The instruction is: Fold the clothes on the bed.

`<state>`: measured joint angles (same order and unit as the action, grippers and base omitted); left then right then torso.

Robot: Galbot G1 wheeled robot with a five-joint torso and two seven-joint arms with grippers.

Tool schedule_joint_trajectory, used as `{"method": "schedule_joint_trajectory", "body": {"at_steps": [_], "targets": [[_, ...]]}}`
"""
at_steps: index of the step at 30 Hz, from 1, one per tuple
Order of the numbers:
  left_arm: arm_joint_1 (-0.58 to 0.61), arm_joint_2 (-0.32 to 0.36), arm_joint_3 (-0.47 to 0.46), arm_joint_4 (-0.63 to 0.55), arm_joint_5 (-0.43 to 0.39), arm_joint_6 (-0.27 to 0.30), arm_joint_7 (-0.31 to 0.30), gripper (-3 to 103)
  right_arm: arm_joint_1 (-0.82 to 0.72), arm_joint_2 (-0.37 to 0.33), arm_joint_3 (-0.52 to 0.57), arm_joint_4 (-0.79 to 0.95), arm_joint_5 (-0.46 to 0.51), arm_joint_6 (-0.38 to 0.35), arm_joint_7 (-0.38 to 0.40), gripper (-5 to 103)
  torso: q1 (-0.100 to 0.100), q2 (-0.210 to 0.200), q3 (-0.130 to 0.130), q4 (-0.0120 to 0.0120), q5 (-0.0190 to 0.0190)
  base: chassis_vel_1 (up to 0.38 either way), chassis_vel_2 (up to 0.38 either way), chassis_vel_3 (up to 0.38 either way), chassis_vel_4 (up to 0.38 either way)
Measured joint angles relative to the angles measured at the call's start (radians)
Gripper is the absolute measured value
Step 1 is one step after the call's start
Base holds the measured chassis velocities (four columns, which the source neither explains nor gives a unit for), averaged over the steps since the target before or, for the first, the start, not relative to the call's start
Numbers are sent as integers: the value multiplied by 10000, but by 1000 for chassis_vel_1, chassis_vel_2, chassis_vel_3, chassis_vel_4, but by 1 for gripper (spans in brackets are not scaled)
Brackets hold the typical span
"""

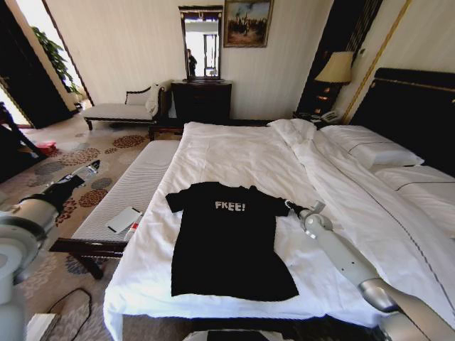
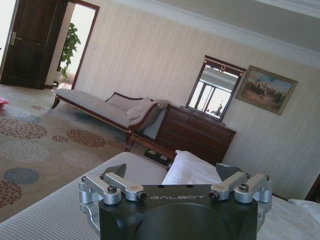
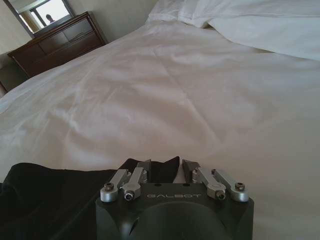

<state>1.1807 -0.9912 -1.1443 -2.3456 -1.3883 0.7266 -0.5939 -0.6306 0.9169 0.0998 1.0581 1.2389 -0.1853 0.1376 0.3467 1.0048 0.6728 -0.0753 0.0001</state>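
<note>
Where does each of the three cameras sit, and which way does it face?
Head view: high, looking across the bed at the T-shirt; both arms show, left hand over the bench, right hand at the shirt's sleeve.
Left wrist view: behind the open left hand, facing the chaise and dresser.
Right wrist view: behind the partly closed right hand, low over the bed, at the T-shirt edge.
Shared: both wrist views show the dresser.

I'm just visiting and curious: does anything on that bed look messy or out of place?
Nothing much. The black T-shirt lies flat on the bed, slightly askew, its hem towards the near side edge. The right gripper sits at its sleeve; the left gripper is over the bench.
</note>
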Motion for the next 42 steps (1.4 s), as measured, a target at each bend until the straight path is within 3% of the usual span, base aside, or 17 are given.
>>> {"method": "schedule_joint_trajectory", "body": {"at_steps": [4,6,7,9,32,42], "targets": [[4,3,2,2,26,0,5,100,-37,-70,2,91,-12,51,-39,18,0,0,0,0,0,0,0,0,0],[6,4,2,3,30,0,5,100,-42,-79,3,114,-12,60,-46,18,0,0,0,0,0,0,0,0,0],[12,6,2,6,43,0,6,100,-63,-98,6,172,-16,89,-69,7,0,0,0,-1,0,0,0,0,0],[21,6,0,7,56,0,6,100,-88,-117,10,251,-22,144,-103,3,0,0,0,0,0,0,0,0,0],[19,-58,-15,-9,104,-6,7,100,-554,-396,945,888,388,1473,-752,0,0,0,0,0,0,0,0,0,0],[98,-85,-90,-19,105,-14,7,100,-944,-552,1055,1245,-10,1396,-471,-2,0,0,0,0,2,0,0,0,0]]}}
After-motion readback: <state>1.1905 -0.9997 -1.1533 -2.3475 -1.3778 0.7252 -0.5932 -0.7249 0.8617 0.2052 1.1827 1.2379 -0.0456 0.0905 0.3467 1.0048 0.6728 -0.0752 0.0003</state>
